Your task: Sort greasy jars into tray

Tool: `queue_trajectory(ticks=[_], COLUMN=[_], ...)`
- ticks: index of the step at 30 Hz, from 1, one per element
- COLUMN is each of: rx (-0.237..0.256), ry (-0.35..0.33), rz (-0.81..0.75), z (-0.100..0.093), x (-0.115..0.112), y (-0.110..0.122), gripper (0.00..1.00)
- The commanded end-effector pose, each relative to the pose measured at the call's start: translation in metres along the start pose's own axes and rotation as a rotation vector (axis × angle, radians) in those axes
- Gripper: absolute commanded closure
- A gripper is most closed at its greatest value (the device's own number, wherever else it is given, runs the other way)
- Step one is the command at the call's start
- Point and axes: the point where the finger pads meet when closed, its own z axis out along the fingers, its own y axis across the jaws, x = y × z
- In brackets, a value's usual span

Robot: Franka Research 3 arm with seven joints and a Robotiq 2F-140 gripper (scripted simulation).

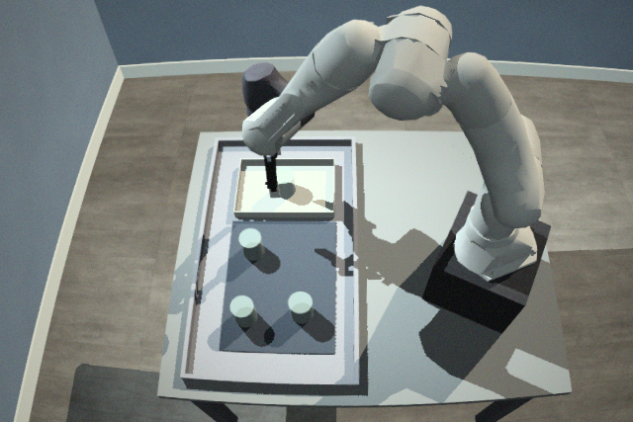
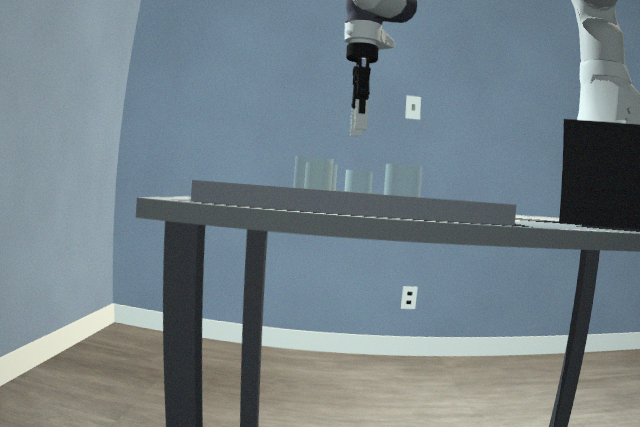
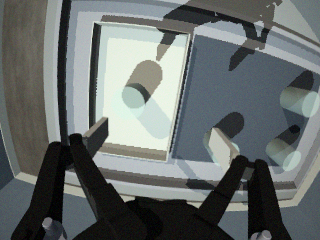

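Note:
My gripper [image 1: 272, 189] [image 2: 357, 127] [image 3: 160, 131] is open and empty. It hangs well above the pale tray [image 1: 286, 213] [image 3: 120, 47]. One glass jar [image 1: 286, 187] [image 2: 358, 180] [image 3: 136, 95] stands mouth down in the tray, almost straight under the fingers and apart from them. Three more jars stand on the dark drying mat [image 1: 307, 254] [image 3: 227, 74]: one near the tray at the left [image 1: 250, 239], and two at the mat's near end, the left one [image 1: 241, 307] and the right one [image 1: 300, 302]. In the wrist view two of these jars show at the right, the upper one [image 3: 300, 102] and the lower one [image 3: 283, 154].
A raised grey border [image 1: 357, 254] [image 2: 351, 202] runs around the mat and tray on the steel table [image 1: 418, 177]. The arm's black base block [image 1: 475, 295] [image 2: 599, 174] stands at the table's right side.

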Motion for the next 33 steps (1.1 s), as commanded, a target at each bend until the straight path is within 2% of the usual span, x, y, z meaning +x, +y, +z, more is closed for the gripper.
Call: queue_trajectory(ticks=[1, 4, 6, 21, 23, 33], rx=[0.009, 0.009, 0.009, 0.009, 0.009, 0.009], ry=[-0.008, -0.008, -0.008, -0.008, -0.008, -0.008], rz=[0.046, 0.046, 0.046, 0.046, 0.046, 0.046], z=[-0.001, -0.001, -0.001, 0.000, 0.000, 0.000], x=[-0.010, -0.016, -0.016, -0.047, -0.047, -0.068], y=[0.026, 0.050, 0.050, 0.171, 0.171, 0.252], gripper=[0.00, 0.00, 0.00, 0.00, 0.00, 0.00])
